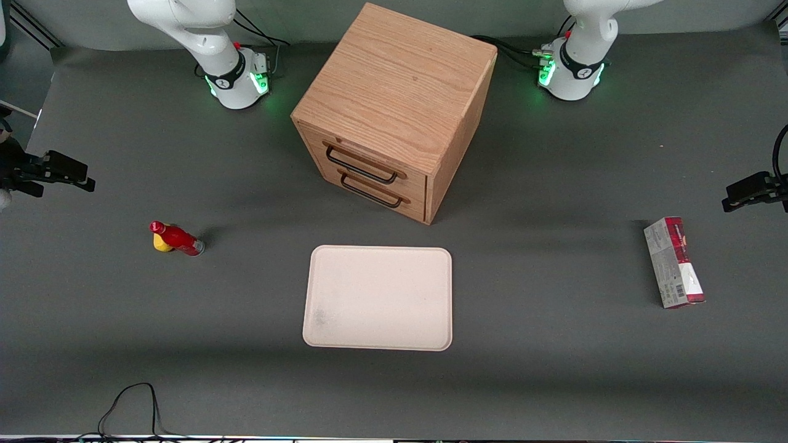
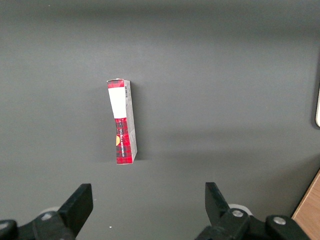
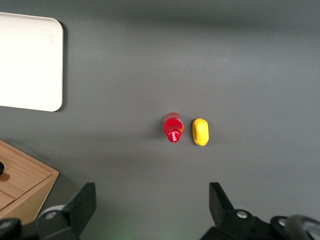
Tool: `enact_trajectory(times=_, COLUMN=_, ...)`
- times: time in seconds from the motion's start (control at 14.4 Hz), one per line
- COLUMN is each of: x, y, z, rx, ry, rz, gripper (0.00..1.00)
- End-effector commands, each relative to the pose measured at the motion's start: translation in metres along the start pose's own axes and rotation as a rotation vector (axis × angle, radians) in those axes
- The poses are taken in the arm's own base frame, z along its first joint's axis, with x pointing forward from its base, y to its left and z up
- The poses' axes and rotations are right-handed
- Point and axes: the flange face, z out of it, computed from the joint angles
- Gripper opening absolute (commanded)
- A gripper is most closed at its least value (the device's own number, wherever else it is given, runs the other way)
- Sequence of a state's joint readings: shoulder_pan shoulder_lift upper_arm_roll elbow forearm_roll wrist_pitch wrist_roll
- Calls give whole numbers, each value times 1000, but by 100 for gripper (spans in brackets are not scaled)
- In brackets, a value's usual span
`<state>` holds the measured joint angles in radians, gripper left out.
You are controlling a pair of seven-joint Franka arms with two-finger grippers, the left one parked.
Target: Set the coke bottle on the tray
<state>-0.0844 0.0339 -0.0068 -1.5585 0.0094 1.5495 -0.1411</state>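
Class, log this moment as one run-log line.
gripper: open, above table, holding nothing | coke bottle: upright beside yellow lump | tray: empty | placing: not started

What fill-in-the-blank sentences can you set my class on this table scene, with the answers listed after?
1. The coke bottle stands beside a small ____ lump.
2. The cream tray lies in front of the wooden cabinet, which has ____ drawers.
3. The right arm's pincer hangs above the table with its fingers ____.
4. Nothing lies on the ____.

Missing words: yellow; two; open; tray
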Motion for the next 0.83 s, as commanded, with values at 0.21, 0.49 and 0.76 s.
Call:
enact_trajectory(times=0.21, x=-18, y=17, z=-7, rx=-11, ry=-6, rz=18, gripper=100)
enact_trajectory(times=0.49, x=-49, y=38, z=-7, rx=-1, ry=0, rz=20, gripper=100)
enact_trajectory(times=0.76, x=-72, y=38, z=8, rx=1, ry=37, rz=4, gripper=100)
